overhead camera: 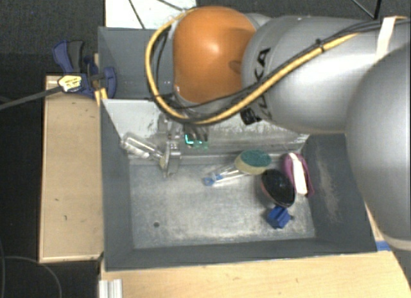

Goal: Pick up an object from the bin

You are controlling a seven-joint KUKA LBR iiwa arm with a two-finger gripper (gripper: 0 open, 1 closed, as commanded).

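My gripper [169,160] hangs below the orange wrist cover at the bin's back left, low over the floor. Just to its left lies a clear plastic piece [137,145] against the back wall, touching or nearly touching the gripper. To the right of the gripper lies a scrubber with a round green and cream head [253,160] and a clear, blue-tipped handle [217,176] pointing toward the gripper. I see nothing held in the gripper.
At the bin's right side lie a black oval thing [277,187], a pink and white thing [298,172] and a small blue piece [278,217]. The arm covers the back right of the bin. Bare floor spreads across the front left.
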